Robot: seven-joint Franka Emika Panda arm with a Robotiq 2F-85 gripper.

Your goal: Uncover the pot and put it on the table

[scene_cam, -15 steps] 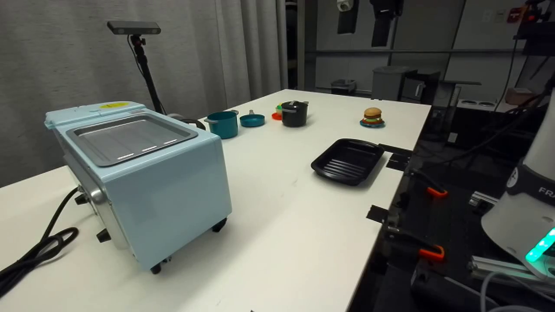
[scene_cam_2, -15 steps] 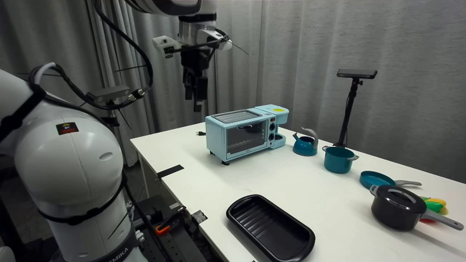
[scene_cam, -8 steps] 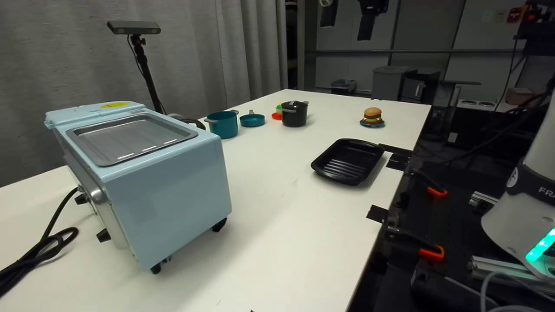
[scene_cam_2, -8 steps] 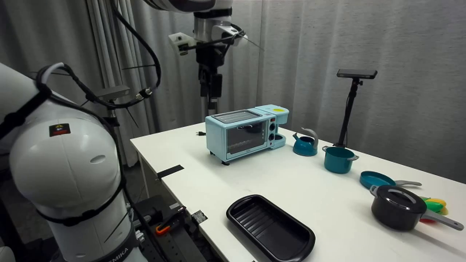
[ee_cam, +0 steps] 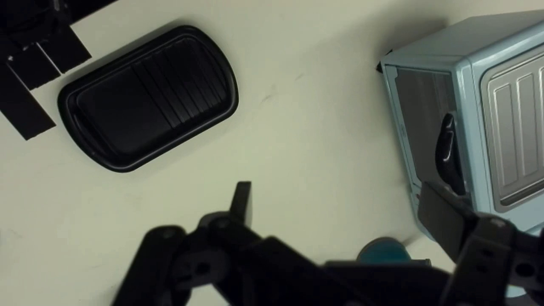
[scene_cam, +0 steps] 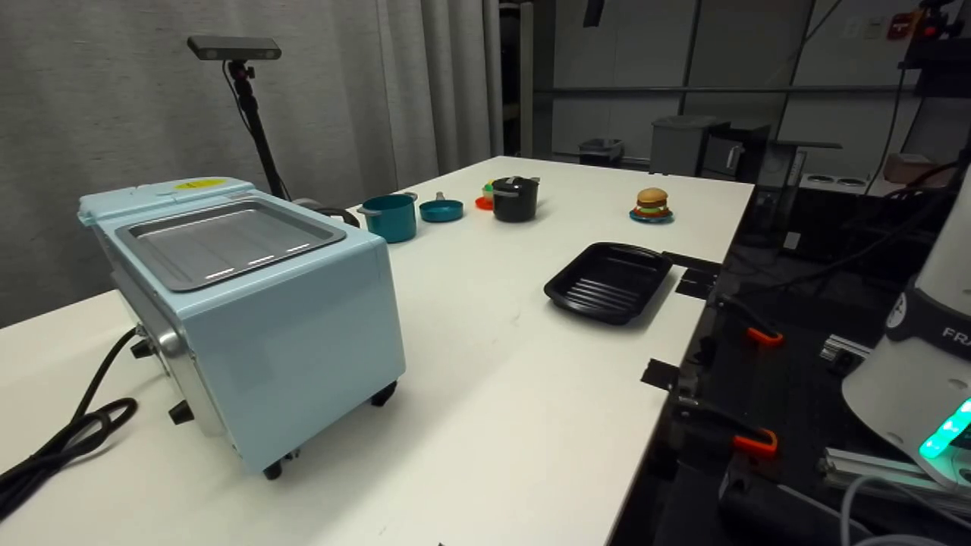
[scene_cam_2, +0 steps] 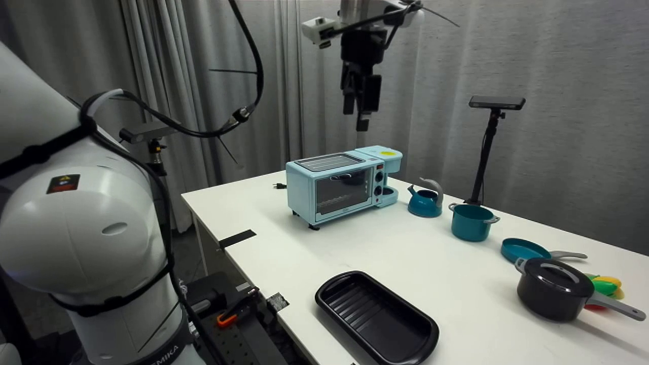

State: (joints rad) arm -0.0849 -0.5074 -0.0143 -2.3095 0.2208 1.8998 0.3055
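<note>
Small round black pot (scene_cam_2: 552, 301) w/ long grey handle (scene_cam_2: 616, 305), black lid (scene_cam_2: 550, 279) on; upright on large smooth white table (scene_cam_2: 405, 253) in both ext. views, next to shallow teal frying pan (scene_cam_2: 524, 251); black ribbed rectangular tray (scene_cam_2: 375, 319) nr table's edge, black tape strips (scene_cam_2: 237, 239) along that edge too; lt-blue box-shaped oven (scene_cam_2: 339, 188) well apart from pot; pleated grey fabric curtain (scene_cam_2: 431, 76) behind; black two-finger gripper (ee_cam: 342, 208) hangs above table, fingers wide apart in wrist view; vs prev. frame, gripper's moved rt & a bit higher in an ext. view; pot hasn't shifted.
</note>
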